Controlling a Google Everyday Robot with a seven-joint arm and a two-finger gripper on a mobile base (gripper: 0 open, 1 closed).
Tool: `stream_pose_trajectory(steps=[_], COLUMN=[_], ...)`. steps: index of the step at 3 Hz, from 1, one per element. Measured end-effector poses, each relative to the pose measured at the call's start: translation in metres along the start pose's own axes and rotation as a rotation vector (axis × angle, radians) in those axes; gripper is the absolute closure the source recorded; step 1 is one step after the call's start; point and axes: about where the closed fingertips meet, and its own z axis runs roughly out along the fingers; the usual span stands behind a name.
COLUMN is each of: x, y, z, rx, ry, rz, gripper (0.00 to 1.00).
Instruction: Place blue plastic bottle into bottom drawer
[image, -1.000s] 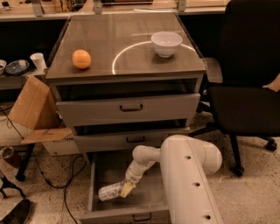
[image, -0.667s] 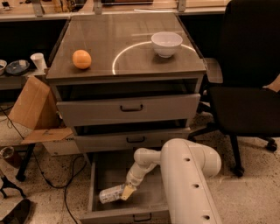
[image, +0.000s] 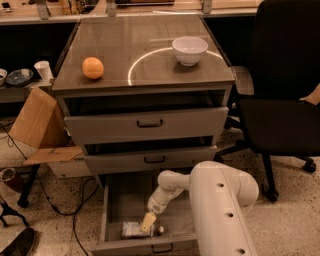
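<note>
The blue plastic bottle (image: 133, 229) lies on its side on the floor of the bottom drawer (image: 114, 205), near the drawer's front wall. The drawer is pulled fully out and its grey inside is bare apart from the bottle. My gripper (image: 148, 221) reaches down into the drawer from the white arm (image: 220, 200) and sits right at the bottle's right end, over its cap side. The arm's bulk hides the drawer's right part.
The two upper drawers (image: 150, 123) stand partly open above the bottom one. An orange (image: 93, 68) and a white bowl (image: 189, 50) sit on the cabinet top. A black office chair (image: 280, 100) is at the right, a cardboard box (image: 35, 120) and cables at the left.
The gripper and the bottle have sunk a little lower and nearer the drawer's front. The bottle now rests on the drawer floor.
</note>
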Motion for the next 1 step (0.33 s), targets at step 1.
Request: stream_pose_trajectory(steps=[1], x=[0.0000], y=[0.0000], z=[0.0000], rx=[0.000], ry=[0.000], rz=[0.000], gripper=[0.00])
